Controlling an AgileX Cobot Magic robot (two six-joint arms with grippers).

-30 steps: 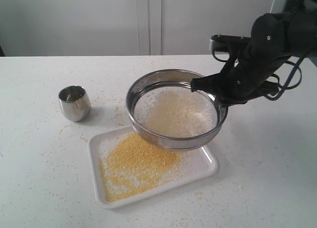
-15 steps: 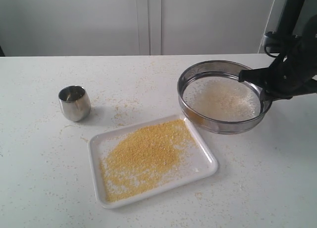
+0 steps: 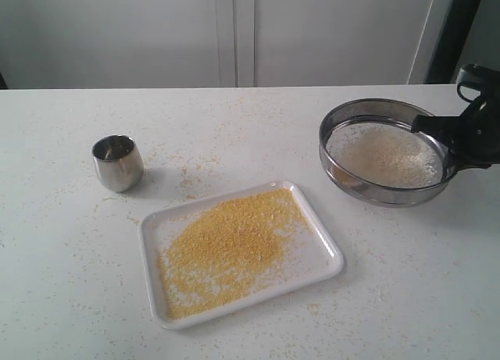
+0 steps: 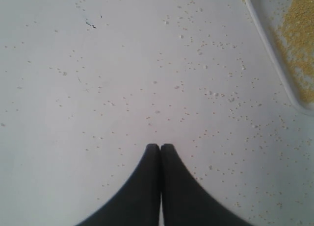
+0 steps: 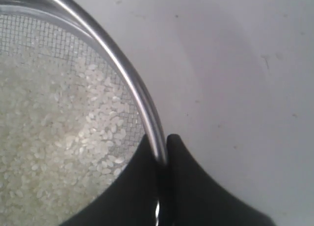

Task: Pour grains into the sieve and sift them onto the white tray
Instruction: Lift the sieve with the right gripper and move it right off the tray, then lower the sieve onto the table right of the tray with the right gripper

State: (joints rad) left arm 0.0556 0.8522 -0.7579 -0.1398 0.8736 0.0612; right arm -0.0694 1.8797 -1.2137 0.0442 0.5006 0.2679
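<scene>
The steel sieve (image 3: 384,151) is at the right of the table, to the right of and beyond the white tray (image 3: 324,260). My right gripper (image 3: 426,126) is shut on its rim, one finger inside and one outside (image 5: 161,150). Pale whitish grains (image 5: 54,138) lie on the sieve's mesh. Yellow grains (image 3: 226,247) are heaped on the white tray. My left gripper (image 4: 160,146) is shut and holds nothing, over bare table beside a corner of the white tray (image 4: 274,64). The left arm does not show in the exterior view.
A small steel cup (image 3: 118,162) stands upright on the left of the table. Stray grains are scattered over the white tabletop (image 3: 78,282). A pale wall runs behind the table's far edge.
My right gripper has carried the sieve from above the white tray to the right, and it now sits lower near the table's right side. The left gripper has not changed.
</scene>
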